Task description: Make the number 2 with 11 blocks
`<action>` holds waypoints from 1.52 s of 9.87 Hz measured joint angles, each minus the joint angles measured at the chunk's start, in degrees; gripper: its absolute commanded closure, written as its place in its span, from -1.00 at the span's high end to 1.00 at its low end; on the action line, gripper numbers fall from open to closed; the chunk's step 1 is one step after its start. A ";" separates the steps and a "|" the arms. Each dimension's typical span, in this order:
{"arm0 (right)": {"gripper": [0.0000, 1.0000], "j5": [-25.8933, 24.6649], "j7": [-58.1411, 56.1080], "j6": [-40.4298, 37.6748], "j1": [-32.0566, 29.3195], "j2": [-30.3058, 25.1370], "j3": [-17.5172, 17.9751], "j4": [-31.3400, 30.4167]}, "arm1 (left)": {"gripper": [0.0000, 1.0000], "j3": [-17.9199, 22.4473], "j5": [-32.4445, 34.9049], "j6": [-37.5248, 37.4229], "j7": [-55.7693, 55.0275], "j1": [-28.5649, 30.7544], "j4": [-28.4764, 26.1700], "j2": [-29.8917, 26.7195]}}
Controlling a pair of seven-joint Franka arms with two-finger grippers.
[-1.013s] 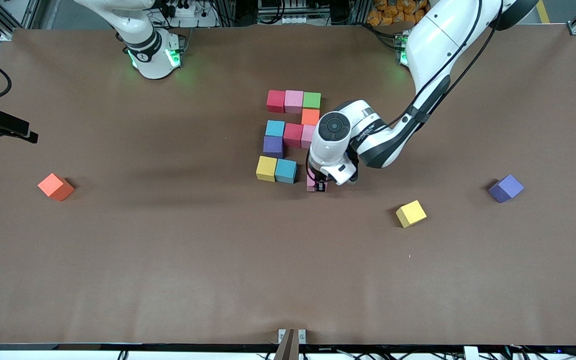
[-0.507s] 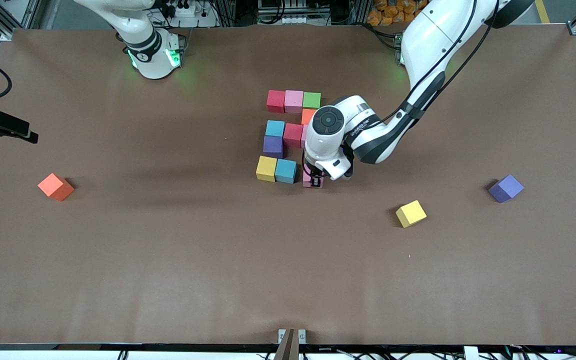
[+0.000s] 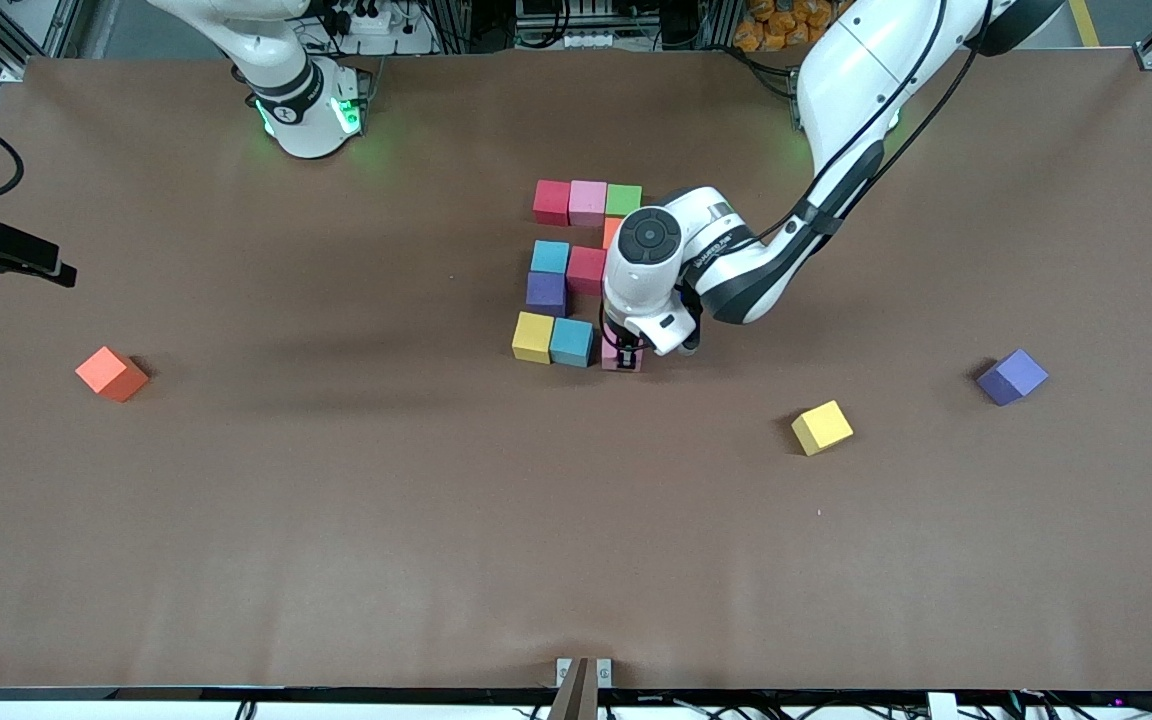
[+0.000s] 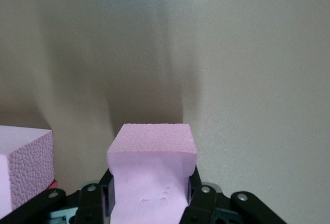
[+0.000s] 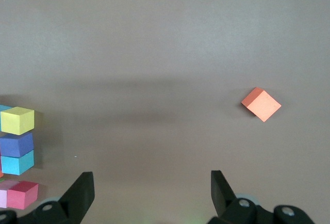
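Presently, the left end effector point(image 3: 626, 358) is pinching a pink block point(image 4: 152, 175) just beside the light blue block point(image 3: 572, 342) ending the number 2 point(image 3: 581, 272)'s nearest row, while the right end effector point(image 5: 149, 190) is waiting spread.

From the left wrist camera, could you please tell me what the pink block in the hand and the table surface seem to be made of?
Pink block: likely soft foam, matte; pebbled grain, and its sides dent in where the left hand squeezes it.
Table: smooth matte brown covering, perhaps paper or mat.
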 measured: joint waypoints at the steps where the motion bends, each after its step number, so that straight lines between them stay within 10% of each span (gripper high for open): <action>1: 1.00 0.00 0.00 0.00 0.00 0.00 0.00 0.00 | -1.00 0.00 0.00 0.00 -0.03 -0.13 0.00 0.00; 15: 1.00 0.00 0.00 0.05 0.00 0.01 -0.03 0.00 | -1.00 0.32 0.06 0.99 -0.03 -0.96 0.85 0.09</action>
